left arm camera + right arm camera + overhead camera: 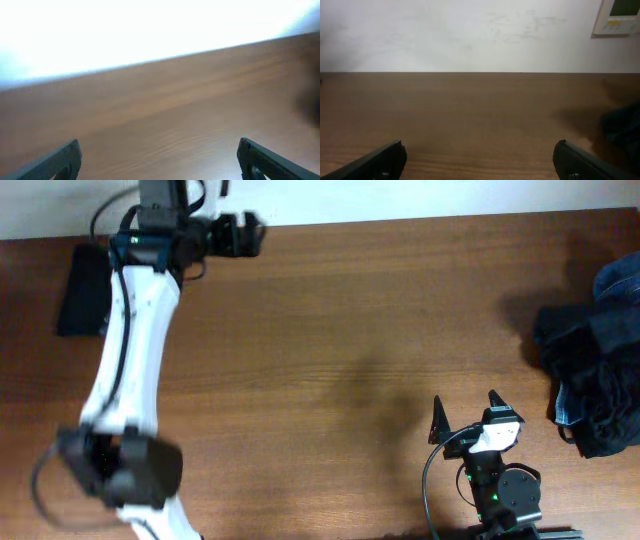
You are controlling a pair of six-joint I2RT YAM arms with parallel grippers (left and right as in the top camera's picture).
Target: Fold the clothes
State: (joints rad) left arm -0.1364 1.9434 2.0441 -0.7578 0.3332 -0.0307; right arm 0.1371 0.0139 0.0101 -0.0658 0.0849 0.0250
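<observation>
Both left gripper (240, 235) and right gripper (467, 412) have fingers wide apart, empty; pants are probably that flat black slab (84, 290) upper left (not the denim heap (598, 365) far right), so pinch an edge low.

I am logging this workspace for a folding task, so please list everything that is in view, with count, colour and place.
table: one, brown wood, under everything
heap of garments: one, dark and blue denim, right edge of the table
black flat thing: one, black, far left edge, beside the left arm; kind unclear
wall panel: one, pale, on the white wall
left gripper: one, black, open, far side, left of centre
right gripper: one, black, open, near edge
</observation>
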